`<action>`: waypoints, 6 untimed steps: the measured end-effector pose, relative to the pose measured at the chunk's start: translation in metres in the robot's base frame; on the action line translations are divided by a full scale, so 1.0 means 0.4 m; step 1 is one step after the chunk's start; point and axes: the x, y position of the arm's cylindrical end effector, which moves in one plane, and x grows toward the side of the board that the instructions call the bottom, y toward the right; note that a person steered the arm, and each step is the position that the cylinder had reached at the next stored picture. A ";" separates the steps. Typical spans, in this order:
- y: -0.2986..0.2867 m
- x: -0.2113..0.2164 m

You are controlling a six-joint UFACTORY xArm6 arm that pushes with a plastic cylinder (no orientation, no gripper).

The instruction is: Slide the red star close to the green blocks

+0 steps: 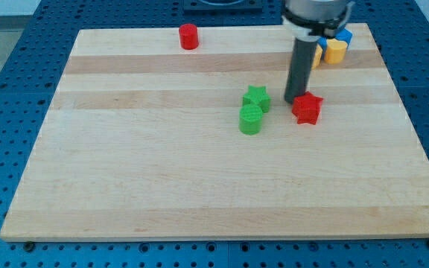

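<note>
**A:** Camera view, left to right: what sits on the pale wooden board (162, 186)?

**B:** A glossy red cylinder block (189, 36) at eleven o'clock. Near centre, a green star block (257, 97), with a green rounded block (250, 119) touching it at seven o'clock.

**A:** And the red star block (307, 109)?

**B:** At three o'clock of the green star, near but apart. My tip (291, 100) touches its ten o'clock edge. No claw: just a smooth dark rod.

**A:** Beyond?

**B:** At one o'clock, yellow blocks (335, 50) and a blue block (344, 35), shapes unclear.
</note>
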 end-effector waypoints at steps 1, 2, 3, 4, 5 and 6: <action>0.109 0.000; 0.199 0.000; 0.223 0.041; 0.140 0.088; 0.035 0.091; -0.009 0.091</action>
